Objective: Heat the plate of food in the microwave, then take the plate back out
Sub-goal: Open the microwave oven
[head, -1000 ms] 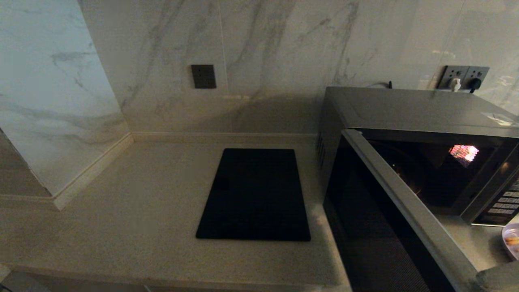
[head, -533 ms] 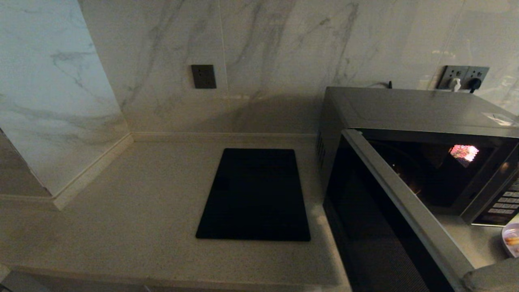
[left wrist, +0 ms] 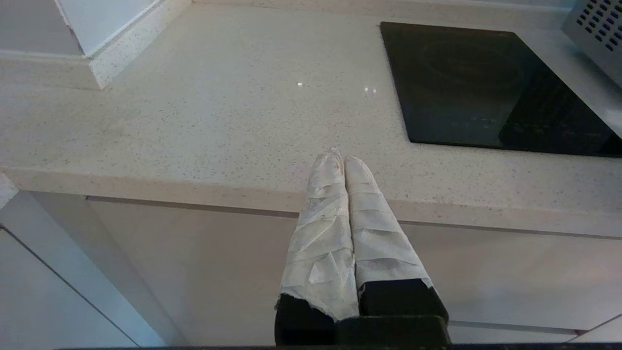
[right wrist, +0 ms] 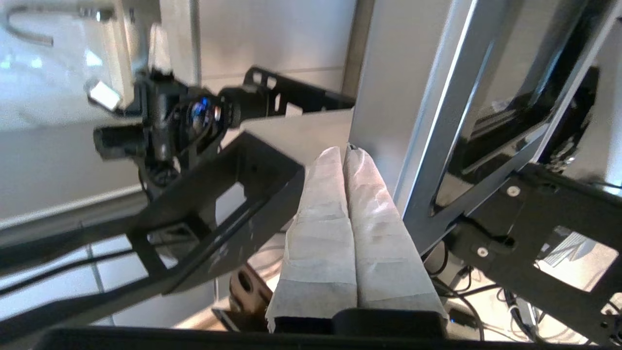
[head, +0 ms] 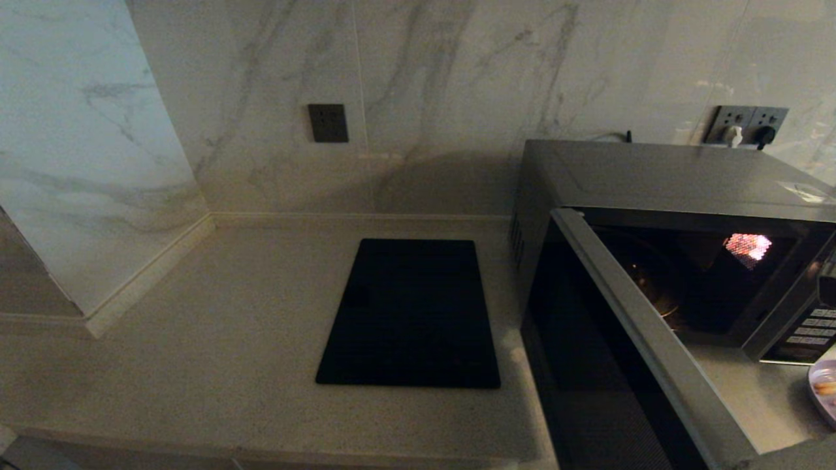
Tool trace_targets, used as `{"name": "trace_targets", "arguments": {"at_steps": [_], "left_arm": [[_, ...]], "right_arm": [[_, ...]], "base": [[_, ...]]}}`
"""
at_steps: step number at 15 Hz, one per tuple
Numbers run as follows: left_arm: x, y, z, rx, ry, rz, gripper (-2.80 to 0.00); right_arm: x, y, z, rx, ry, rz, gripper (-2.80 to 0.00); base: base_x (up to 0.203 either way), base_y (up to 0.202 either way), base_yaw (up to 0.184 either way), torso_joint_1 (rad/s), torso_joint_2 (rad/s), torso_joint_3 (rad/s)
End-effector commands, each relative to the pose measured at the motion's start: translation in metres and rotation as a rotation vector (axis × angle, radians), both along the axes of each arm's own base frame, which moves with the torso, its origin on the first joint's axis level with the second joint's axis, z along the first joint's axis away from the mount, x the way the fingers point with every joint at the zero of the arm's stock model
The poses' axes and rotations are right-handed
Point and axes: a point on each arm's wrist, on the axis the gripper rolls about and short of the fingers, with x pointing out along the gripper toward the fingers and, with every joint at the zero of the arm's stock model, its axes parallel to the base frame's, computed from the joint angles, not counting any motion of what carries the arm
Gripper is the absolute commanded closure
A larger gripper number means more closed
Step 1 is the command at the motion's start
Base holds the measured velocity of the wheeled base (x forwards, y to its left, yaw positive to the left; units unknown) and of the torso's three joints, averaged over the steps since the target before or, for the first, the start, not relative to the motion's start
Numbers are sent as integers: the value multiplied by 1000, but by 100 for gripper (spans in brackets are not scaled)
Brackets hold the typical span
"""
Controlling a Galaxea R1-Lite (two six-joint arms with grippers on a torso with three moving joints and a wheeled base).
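I see the plate (head: 824, 390) on the worktop (head: 215, 365) at far right, in front of the microwave (head: 659, 189) with its door swung open; my right tool (right wrist: 346, 151), closed and empty, is nearer; left tool (left wrist: 340, 158) is closed, parked

A black slab (head: 409, 314) lay flat mid-counter (head: 196, 339), nearer the back wall. A dark switch plate (head: 328, 123) and a double socket (head: 748, 125) were on the marble wall (head: 457, 78).
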Motion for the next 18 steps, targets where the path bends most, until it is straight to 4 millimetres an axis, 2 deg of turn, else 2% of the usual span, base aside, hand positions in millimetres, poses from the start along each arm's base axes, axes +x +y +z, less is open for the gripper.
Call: {"name": "trace_targets", "arguments": {"at_steps": [1,7,10,13,18], "left_arm": [[0,0,0,-1,0,1,0],[0,0,0,-1,1,1,0],[0,0,0,-1,0,1,0],[0,0,0,-1,0,1,0],[0,0,0,-1,1,1,0]], "right_arm": [[0,3,-3,-2,35,25,0],[5,18,-14,34,30,112,0],[10,31,-13,60,-5,157,0],[14,38,-2,138,-91,180,0],[5,30,31,240,-204,188,0]], "base": [[0,0,0,0,0,0],[0,0,0,0,0,0],[0,0,0,0,0,0],[0,0,0,0,0,0],[0,0,0,0,0,0]]}}
